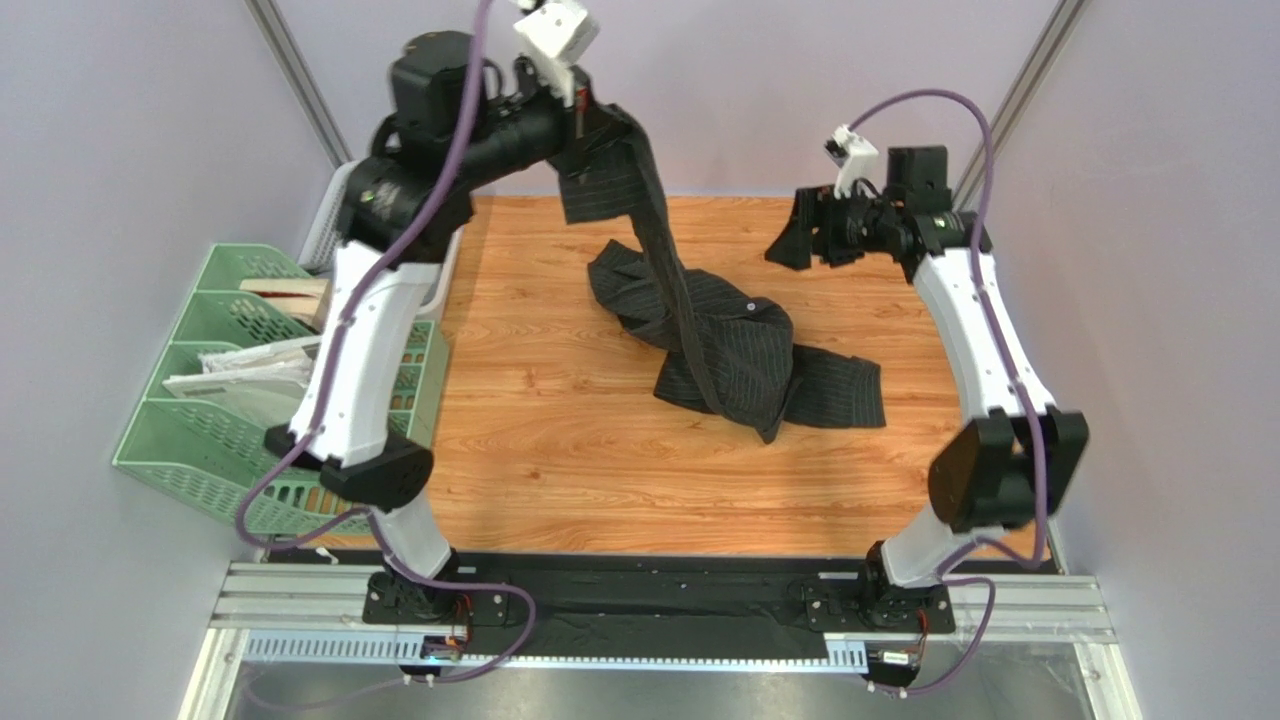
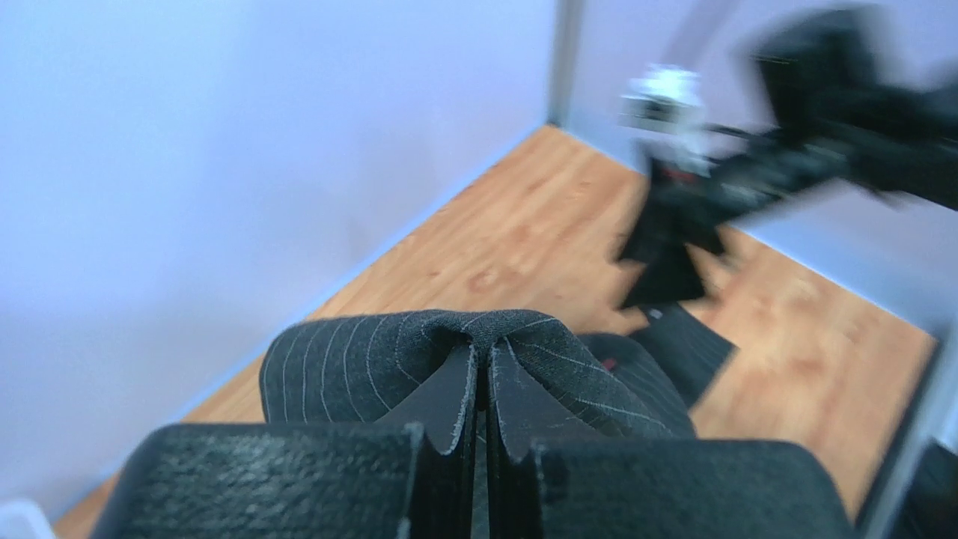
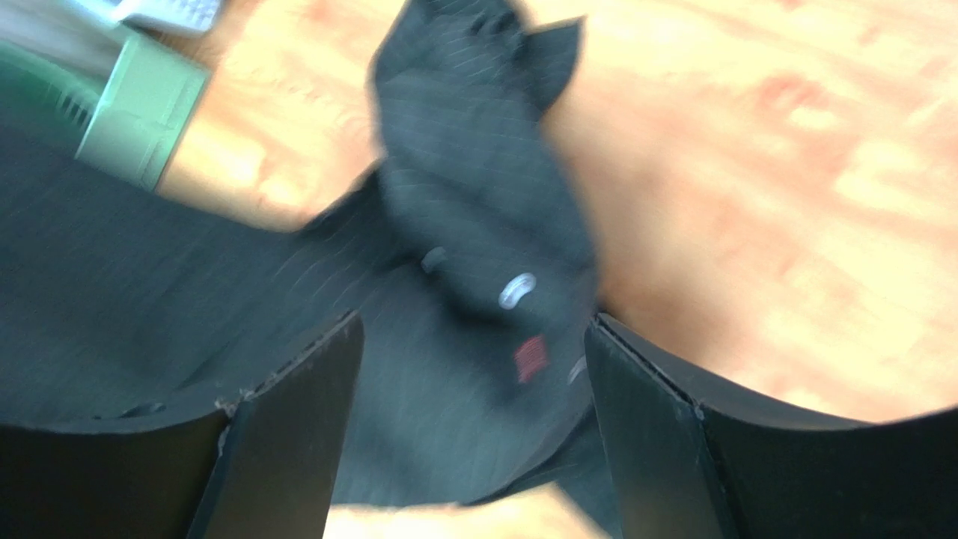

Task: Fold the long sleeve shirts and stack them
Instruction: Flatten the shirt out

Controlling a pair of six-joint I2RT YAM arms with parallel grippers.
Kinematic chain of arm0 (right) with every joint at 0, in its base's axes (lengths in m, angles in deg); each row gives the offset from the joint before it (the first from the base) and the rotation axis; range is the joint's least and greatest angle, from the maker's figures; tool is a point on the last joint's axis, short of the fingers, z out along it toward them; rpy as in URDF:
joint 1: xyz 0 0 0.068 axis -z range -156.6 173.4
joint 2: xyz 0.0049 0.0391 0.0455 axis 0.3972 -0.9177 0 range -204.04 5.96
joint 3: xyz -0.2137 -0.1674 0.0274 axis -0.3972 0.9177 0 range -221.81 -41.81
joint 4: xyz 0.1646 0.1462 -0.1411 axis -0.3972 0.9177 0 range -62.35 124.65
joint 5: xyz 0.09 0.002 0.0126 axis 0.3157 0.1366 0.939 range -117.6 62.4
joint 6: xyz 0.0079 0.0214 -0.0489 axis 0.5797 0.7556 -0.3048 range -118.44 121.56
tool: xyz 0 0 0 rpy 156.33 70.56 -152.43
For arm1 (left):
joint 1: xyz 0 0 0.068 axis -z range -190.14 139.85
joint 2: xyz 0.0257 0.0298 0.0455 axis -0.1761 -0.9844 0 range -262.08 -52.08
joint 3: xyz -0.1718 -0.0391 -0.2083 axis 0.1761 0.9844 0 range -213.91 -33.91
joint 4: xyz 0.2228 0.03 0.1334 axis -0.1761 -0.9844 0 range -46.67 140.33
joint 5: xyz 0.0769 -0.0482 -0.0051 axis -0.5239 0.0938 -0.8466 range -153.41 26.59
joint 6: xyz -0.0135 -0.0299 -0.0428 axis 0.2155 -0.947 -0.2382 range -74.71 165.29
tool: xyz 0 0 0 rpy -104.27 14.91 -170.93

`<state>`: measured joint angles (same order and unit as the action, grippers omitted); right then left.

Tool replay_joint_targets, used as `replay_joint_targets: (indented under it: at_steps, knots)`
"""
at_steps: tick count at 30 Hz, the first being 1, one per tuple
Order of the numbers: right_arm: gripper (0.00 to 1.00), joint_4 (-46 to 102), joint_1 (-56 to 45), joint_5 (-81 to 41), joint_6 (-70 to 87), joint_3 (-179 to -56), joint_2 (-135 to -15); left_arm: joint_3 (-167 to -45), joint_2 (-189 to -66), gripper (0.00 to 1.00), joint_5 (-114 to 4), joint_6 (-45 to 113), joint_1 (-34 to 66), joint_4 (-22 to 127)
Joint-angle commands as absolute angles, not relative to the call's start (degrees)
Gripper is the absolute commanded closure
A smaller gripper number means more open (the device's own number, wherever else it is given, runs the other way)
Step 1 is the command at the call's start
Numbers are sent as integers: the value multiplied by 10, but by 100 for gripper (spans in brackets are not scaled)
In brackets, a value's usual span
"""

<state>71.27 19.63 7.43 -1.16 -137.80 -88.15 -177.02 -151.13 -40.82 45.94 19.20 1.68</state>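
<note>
One of the long sleeve shirts [image 1: 727,348], charcoal with pale pinstripes, lies crumpled on the middle of the wooden table [image 1: 571,450]. A strip of it rises to my left gripper [image 1: 591,132], which is held high at the back and is shut on the fabric. The left wrist view shows the left gripper [image 2: 486,362] pinching a fold of the pinstriped shirt [image 2: 349,359]. My right gripper [image 1: 796,240] hovers to the right of the hanging strip, open and holding nothing. In the right wrist view the right gripper [image 3: 472,376] stands wide above the blurred shirt [image 3: 484,202].
Green stacked trays [image 1: 211,390] holding papers stand off the table's left edge; one tray corner [image 3: 141,112] shows in the right wrist view. Pale walls and metal posts [image 1: 301,75] close in the back and sides.
</note>
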Motion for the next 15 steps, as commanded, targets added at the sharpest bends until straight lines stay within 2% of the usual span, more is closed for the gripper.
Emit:
replay_joint_targets:
  at_steps: [1, 2, 5, 8, 12, 15]
  knots:
    - [20, 535, 190, 142, 30, -1189, -698, -1785, -1572, 100, -668, 415, 238, 99]
    - [18, 518, 186, 136, 31, -1160, -641, -1787, -1581, 100, -682, 409, 240, 128]
    - [17, 529, 141, 99, -6, -1107, -601, -1801, -1614, 100, -714, 406, 248, 163]
    - [18, 521, 107, 94, 7, -1083, -607, -1798, -1626, 100, -725, 408, 251, 190]
    - [18, 537, 12, -32, -5, -1104, -658, -1798, -1633, 100, -763, 419, 251, 212]
    - [19, 495, -37, -87, 4, -1103, -681, -1786, -1625, 100, -773, 420, 250, 236]
